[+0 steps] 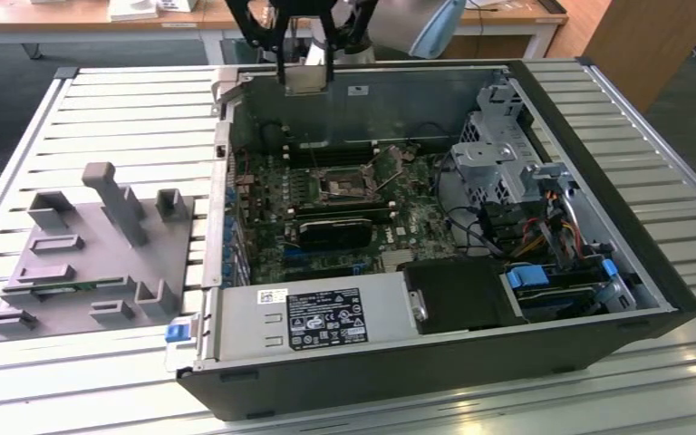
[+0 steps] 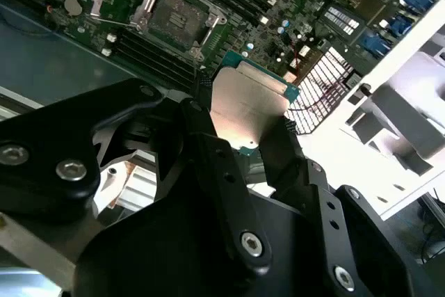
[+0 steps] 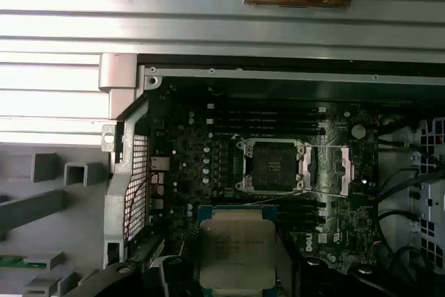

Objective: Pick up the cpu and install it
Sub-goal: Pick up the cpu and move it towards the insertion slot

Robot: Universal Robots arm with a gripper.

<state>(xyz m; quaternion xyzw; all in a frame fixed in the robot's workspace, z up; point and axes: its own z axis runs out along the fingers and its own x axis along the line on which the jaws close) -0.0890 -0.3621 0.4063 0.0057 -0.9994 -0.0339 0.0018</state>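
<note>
My gripper (image 1: 305,65) is shut on the cpu (image 1: 305,78), a flat square chip with a silver-grey top, and holds it in the air over the far wall of the open computer case (image 1: 590,172). In both wrist views the black fingers (image 2: 201,123) clamp two opposite edges of the cpu (image 2: 245,102) (image 3: 236,247). The open cpu socket (image 1: 345,186) (image 2: 177,15) (image 3: 271,165) lies on the green motherboard below the chip. Its metal load plate (image 3: 327,168) is flipped aside and its recess is bare.
A grey plastic holder block (image 1: 94,254) stands on the slatted table at the exterior view's left. Inside the case are a black rectangular block (image 1: 336,231) near the socket, the power supply (image 1: 312,317), a metal drive cage (image 1: 506,154) and loose cables (image 1: 542,236).
</note>
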